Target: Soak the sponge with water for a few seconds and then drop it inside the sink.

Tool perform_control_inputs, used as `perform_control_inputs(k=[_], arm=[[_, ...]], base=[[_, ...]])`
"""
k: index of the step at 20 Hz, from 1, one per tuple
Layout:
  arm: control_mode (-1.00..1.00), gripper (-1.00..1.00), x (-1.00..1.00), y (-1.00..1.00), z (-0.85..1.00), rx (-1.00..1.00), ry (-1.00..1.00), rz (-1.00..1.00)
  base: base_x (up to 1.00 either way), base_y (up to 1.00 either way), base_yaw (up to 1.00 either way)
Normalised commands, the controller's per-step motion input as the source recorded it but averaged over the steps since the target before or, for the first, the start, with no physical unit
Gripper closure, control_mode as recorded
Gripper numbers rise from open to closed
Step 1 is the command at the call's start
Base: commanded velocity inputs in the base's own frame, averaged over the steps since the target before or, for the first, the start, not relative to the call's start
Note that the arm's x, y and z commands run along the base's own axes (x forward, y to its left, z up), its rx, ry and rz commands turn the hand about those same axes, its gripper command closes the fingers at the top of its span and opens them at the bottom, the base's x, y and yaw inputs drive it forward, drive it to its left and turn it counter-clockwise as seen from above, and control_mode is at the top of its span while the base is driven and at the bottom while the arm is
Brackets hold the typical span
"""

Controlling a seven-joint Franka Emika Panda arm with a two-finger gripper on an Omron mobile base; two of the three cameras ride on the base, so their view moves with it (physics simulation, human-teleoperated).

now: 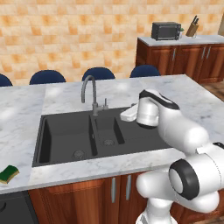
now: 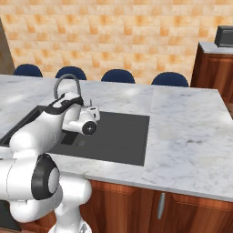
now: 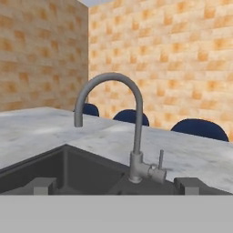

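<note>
The sponge, yellow with a dark green top, lies on the marble counter near its front edge, left of the sink. My gripper hangs open over the sink's right part, far to the right of the sponge, and nothing is between its fingertips. It faces the grey gooseneck faucet, whose side lever stands upright. The hand sits just right of the faucet and also shows beside the faucet from the other side. The water is out of view; nothing runs from the spout.
Blue chair backs line the far side of the island. A back counter carries a microwave and a knife block. A flat dark drainboard lies right of the basins, with wide marble beyond it.
</note>
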Motion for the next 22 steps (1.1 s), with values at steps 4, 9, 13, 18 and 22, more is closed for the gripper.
perform_control_inputs(k=[4, 9, 13, 18, 22], arm=[[-1.00, -1.00, 0.20, 0.03, 0.00, 0.00, 0.00, 0.00], [-1.00, -1.00, 0.18, 0.11, 0.00, 0.00, 0.00, 0.00], [-1.00, -1.00, 0.08, 0.02, 0.00, 0.00, 0.00, 0.00], [-1.00, -1.00, 0.13, 0.00, 0.06, 0.00, 0.00, 0.01], [-1.00, -1.00, 0.18, 0.00, 0.14, 0.00, 0.00, 0.02]], base=[[0.00, 0.00, 0.00], [0.00, 0.00, 0.00], [0.00, 0.00, 0.00], [0.00, 0.00, 0.00], [0.00, 0.00, 0.00]])
